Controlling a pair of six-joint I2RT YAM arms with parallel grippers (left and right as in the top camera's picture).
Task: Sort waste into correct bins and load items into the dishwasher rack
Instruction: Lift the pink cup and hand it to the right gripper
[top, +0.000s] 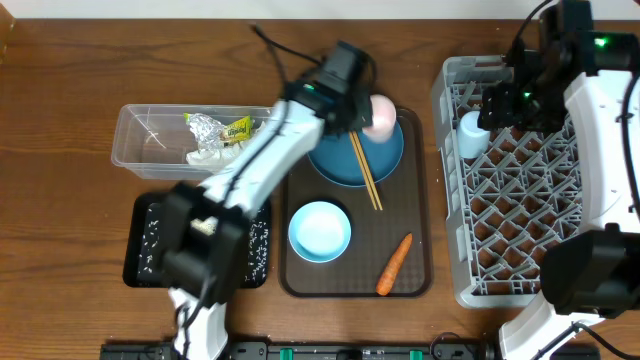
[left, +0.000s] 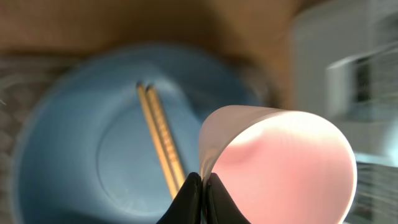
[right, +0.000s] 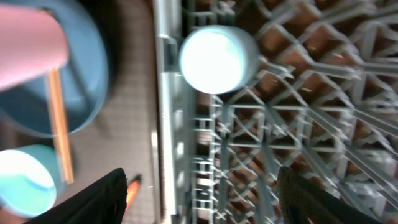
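My left gripper (left: 202, 186) is shut on the rim of the pale pink cup (left: 280, 168), holding it over the large blue plate (top: 345, 160), seen too in the left wrist view (left: 87, 155). The chopsticks (top: 365, 172) lie across the plate. The white-and-blue bowl (top: 320, 231) and the orange carrot (top: 394, 265) lie on the brown tray. The light blue cup (top: 472, 134) stands upside down in the grey rack (top: 520, 200). My right gripper (right: 199, 193) is open and empty above the rack's left edge, near that cup (right: 217, 59).
The brown serving tray (top: 415, 200) holds the plate, bowl and carrot. The clear tub (top: 150, 140) with wrappers is at the left. The black tray (top: 150, 240) with rice grains is at the front left, partly under my left arm.
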